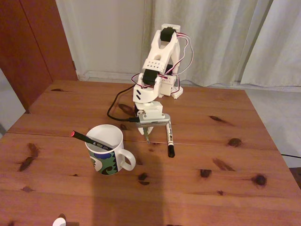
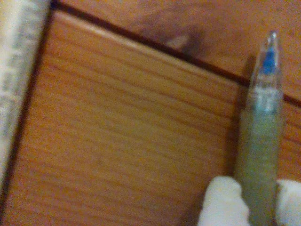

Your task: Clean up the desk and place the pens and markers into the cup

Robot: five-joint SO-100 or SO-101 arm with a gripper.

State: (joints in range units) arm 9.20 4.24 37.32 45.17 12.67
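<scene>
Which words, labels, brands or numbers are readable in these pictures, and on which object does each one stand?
No text can be read in either view.
White marker: dark print along the barrel, too small to read.
Black pen in the cup: a small light mark, too small to read.
Teal-green pen between the gripper fingers: no print visible.

Black red-tipped pen [image 1: 87, 138] leaning in patterned white cup [image 1: 107, 149], teal pen [image 2: 261, 136] and black-capped white marker [image 1: 169, 136] on knotty wooden desk [image 1: 225, 169]

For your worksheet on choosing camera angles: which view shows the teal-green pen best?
The wrist view: the teal-green pen appears close up between the white tips of the claw, its clear tip over the desk seam. In the fixed view it is a thin sliver under the claw, near the white marker.
</scene>
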